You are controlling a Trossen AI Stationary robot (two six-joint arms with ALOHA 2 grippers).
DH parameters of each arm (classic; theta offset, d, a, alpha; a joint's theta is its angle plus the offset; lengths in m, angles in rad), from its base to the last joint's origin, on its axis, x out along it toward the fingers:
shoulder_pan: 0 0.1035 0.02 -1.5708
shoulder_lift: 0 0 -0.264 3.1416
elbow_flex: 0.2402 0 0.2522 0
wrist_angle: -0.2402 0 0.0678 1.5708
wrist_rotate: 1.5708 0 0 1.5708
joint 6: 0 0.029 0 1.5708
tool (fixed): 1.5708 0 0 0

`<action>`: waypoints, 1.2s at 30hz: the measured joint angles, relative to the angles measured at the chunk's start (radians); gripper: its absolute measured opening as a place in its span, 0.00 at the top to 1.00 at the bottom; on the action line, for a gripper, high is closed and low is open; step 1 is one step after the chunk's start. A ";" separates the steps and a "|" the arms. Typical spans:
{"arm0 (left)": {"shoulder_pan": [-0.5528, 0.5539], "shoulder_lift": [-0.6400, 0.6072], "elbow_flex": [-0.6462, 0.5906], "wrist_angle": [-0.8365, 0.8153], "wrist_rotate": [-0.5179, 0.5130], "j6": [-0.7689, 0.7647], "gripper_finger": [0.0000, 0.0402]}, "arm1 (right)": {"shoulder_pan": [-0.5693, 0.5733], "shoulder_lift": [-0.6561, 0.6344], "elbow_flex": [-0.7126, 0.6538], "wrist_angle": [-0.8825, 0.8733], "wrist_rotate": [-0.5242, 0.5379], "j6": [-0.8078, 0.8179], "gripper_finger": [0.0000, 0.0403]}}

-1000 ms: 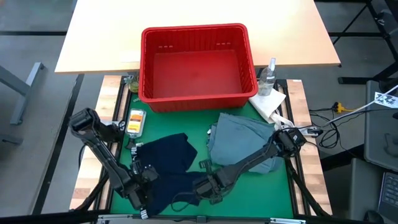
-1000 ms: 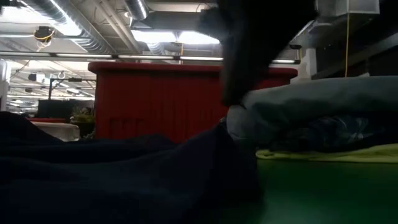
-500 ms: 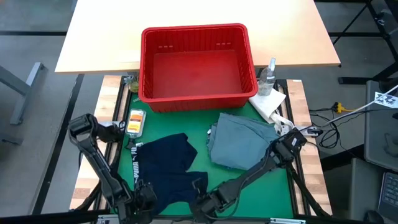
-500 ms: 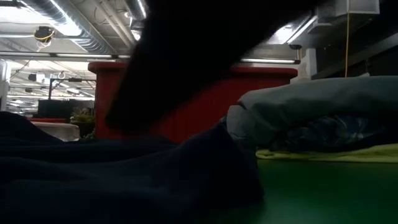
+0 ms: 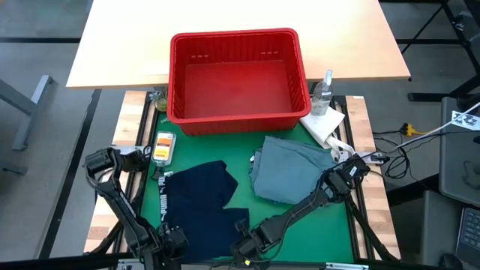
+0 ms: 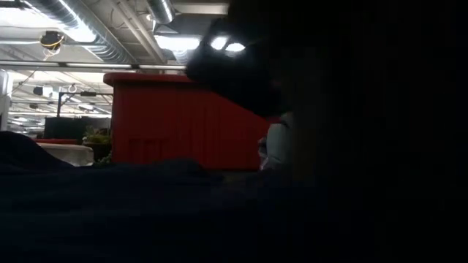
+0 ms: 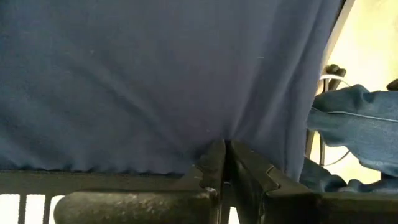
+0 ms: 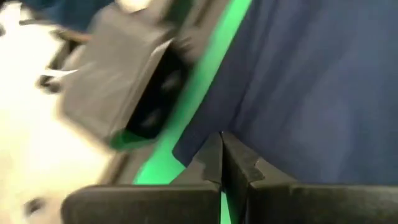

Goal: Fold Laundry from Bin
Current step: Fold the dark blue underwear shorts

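Laundry is what we are sorting here, and the biggest thing on the bench [image 5: 334,217] is the rectangular red plastic bin with slotted walls [image 5: 238,76], standing at the far side with no garment showing inside it. On the green mat nearer to us, we see the large grey-blue garment [image 5: 289,171] lying folded toward the right side, and just beside it, toward the left, the dark navy garment [image 5: 201,206] spread flat, its near hem reaching almost to the front edge. We cannot make out the plaid shirt or the yellow garment from above. Both arms reach down to that near hem: the left end effector [image 7: 224,163] is pinched shut on the navy cloth at its left corner, and the right end effector [image 8: 221,152] is likewise closed on the cloth's edge at the right corner, with a strip of green mat showing beside it. Smaller things sit around the margins: a white folded paper towel [image 5: 323,124] and a clear spray bottle [image 5: 323,91] by the bin's right corner, and a small yellow-and-white packet [image 5: 163,147] to the left. We judge the step in hand to be the folding of the navy piece; the next move would call for both arms to lift the hem evenly and carry it toward the bin side, keeping the cloth taut.
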 joint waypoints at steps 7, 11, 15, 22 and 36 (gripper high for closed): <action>0.000 -0.002 0.000 -0.005 0.006 0.001 0.95 | 0.000 -0.004 -0.001 -0.035 -0.147 0.000 1.00; 0.000 -0.007 -0.001 -0.009 0.013 0.001 0.97 | 0.001 -0.016 -0.004 -0.045 -0.155 0.000 1.00; -0.001 -0.039 -0.004 -0.021 0.025 0.002 0.99 | 0.002 -0.045 -0.007 -0.074 -0.138 0.000 1.00; 0.000 -0.122 -0.004 -0.015 0.054 0.028 0.98 | 0.001 -0.126 -0.006 -0.095 -0.122 -0.004 1.00; 0.090 -0.146 -0.004 -0.005 0.004 0.292 0.78 | -0.143 -0.207 -0.005 -0.072 0.031 -0.174 1.00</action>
